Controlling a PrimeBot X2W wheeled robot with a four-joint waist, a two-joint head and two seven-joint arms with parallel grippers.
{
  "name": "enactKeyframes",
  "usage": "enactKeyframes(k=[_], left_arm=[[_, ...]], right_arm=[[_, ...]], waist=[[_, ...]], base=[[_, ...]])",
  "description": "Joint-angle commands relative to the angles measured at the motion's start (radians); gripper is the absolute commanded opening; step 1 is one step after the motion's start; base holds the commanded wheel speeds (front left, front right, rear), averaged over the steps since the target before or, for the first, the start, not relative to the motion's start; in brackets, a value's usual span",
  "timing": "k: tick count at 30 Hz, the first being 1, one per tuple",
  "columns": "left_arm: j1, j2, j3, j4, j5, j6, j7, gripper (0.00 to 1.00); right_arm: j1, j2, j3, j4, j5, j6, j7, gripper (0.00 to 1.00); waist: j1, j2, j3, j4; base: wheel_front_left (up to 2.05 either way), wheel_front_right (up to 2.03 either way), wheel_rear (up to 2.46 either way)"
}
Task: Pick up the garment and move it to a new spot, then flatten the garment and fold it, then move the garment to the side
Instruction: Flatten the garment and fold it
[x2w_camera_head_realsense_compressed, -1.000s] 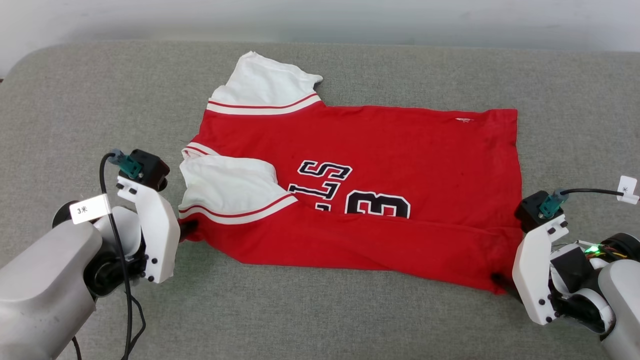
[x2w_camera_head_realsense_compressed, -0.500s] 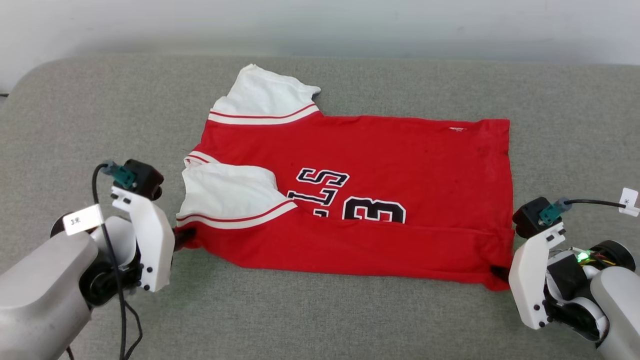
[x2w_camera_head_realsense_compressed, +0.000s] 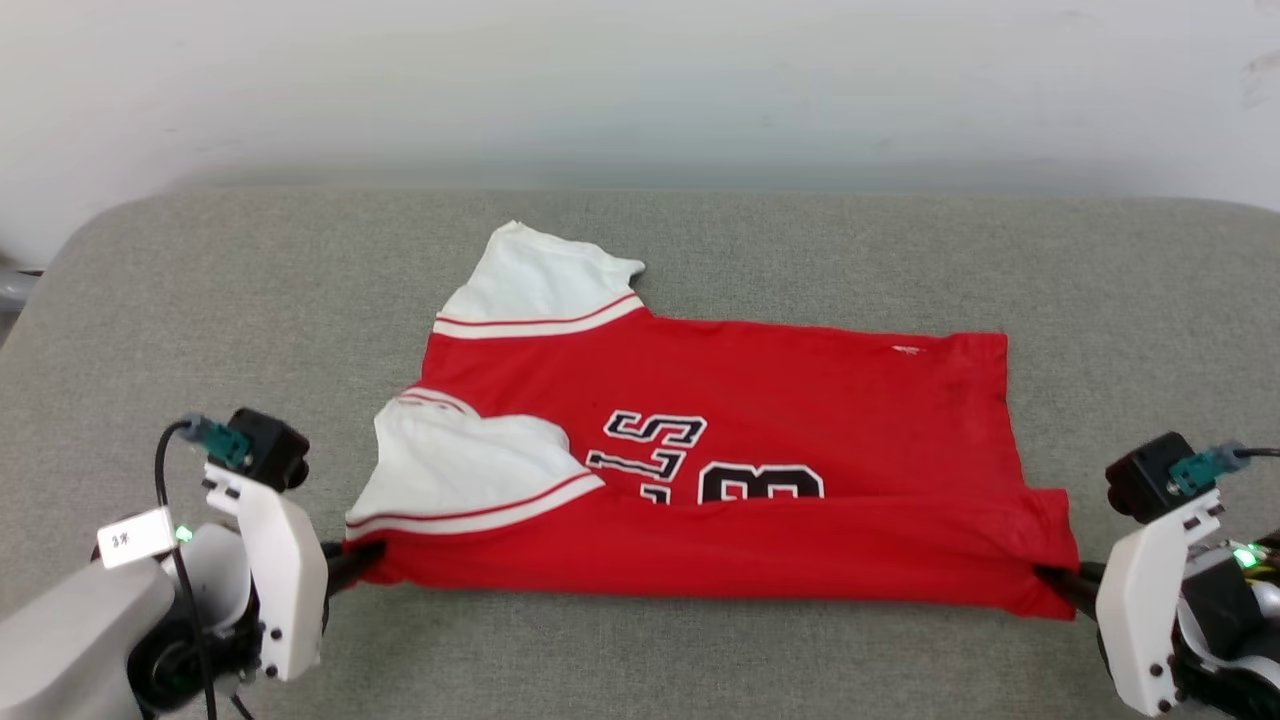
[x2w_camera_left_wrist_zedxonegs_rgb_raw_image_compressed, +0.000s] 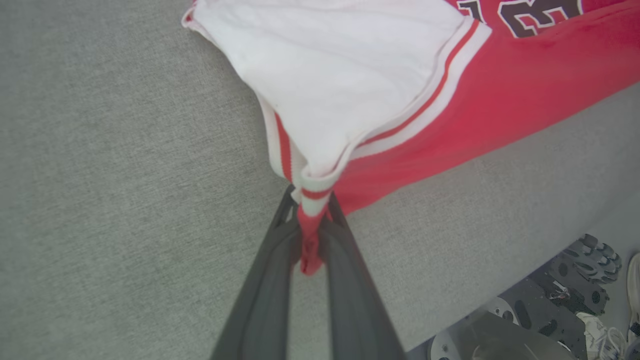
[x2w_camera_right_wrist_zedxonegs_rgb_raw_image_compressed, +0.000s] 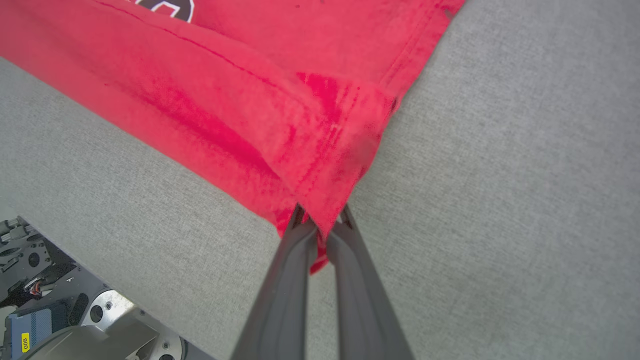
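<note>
Garment (x2w_camera_head_realsense_compressed: 760, 400): lies lengthwise across the grey cloth-covered counter (x2w_camera_head_realsense_compressed: 200, 300), front up; far sleeve (x2w_camera_head_realsense_compressed: 540, 285) spread flat toward the wall; near sleeve (x2w_camera_head_realsense_compressed: 460, 470) turned in over the chest; a red strip along the near edge is lapped over the front and covers the lower half of the number (x2w_camera_head_realsense_compressed: 760, 485).

Left tool (x2w_camera_left_wrist_zedxonegs_rgb_raw_image_compressed: 311, 210): clenched on the bunched corner where the near sleeve's striped trim meets the red body; a small tuft of cloth pokes out below the fingers.

Right tool (x2w_camera_right_wrist_zedxonegs_rgb_raw_image_compressed: 322, 220): clenched on the near hem corner; only a narrow tip of cloth sits between the fingers.

The near edge runs fairly straight from one tool to the other; the rest rests on the counter.

Handling, judged: light, limp knit with no stiffness of its own; it should sag in the middle once lifted and drag on the rough counter cloth; likely stretches a little under pull; not fragile.

Hold points, judged: the two near corners as now taken suit a lift or a fold away from the robot; the right pinch looks shallow and may slip under tension; the near sleeve is loose and may flop out; keep both tools level and the pull even.
</note>
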Motion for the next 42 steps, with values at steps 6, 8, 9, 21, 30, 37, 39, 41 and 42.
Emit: enactKeyframes(k=[6, 8, 9, 21, 30, 37, 39, 41, 42], left_arm=[[0.104, 0.042, -0.013, -0.086, -0.030, 0.045, -0.026, 0.00], [0.137, 0.053, -0.017, -0.108, -0.041, 0.058, -0.035, 0.00], [0.154, 0.059, -0.019, -0.116, -0.046, 0.065, -0.040, 0.00], [0.243, 0.034, -0.043, -0.094, -0.079, 0.086, -0.066, 0.00], [0.234, -0.026, -0.034, 0.035, -0.081, 0.065, -0.108, 1.00], [0.219, 0.004, -0.023, 0.001, -0.064, 0.056, -0.139, 1.00], [0.205, 0.020, -0.008, -0.024, -0.056, 0.062, -0.153, 1.00], [0.191, 0.036, 0.015, -0.047, -0.050, 0.077, -0.183, 1.00], [0.182, 0.042, 0.024, -0.056, -0.040, 0.085, -0.198, 1.00]], right_arm=[[0.124, -0.021, -0.074, -0.078, -0.001, -0.001, 0.034, 0.00], [0.169, -0.024, -0.103, -0.105, -0.006, -0.001, 0.048, 0.00], [0.194, -0.025, -0.121, -0.117, -0.007, -0.001, 0.055, 0.00], [0.354, 0.047, -0.232, -0.126, -0.048, -0.001, 0.130, 0.00], [0.311, 0.115, -0.221, -0.018, -0.074, -0.001, 0.032, 1.00], [0.334, 0.137, -0.261, -0.071, -0.099, -0.001, -0.112, 1.00], [0.329, 0.159, -0.304, -0.092, -0.128, -0.001, -0.181, 1.00], [0.316, 0.197, -0.350, -0.114, -0.173, -0.001, -0.257, 1.00], [0.312, 0.215, -0.370, -0.123, -0.197, -0.001, -0.295, 1.00]], waist=[[-0.0001, -0.0001, -0.019, 0.007], [-0.0001, -0.0001, -0.021, 0.010], [-0.0001, -0.0001, -0.022, 0.011], [-0.0001, -0.0001, 0.013, 0.020], [-0.0001, -0.0001, 0.029, 0.026], [-0.0001, -0.0001, -0.010, 0.034], [-0.0001, -0.0001, -0.019, 0.032], [-0.0001, -0.0001, -0.026, 0.030], [-0.0001, -0.0001, -0.027, 0.027]], base=[[0.00, 0.00, 0.00], [0.00, 0.00, 0.00], [0.00, 0.00, 0.00], [0.00, 0.00, 0.00], [0.00, 0.00, 0.00], [0.00, 0.00, 0.00], [0.00, 0.00, 0.00], [0.00, 0.00, 0.00], [0.00, 0.00, 0.00]])
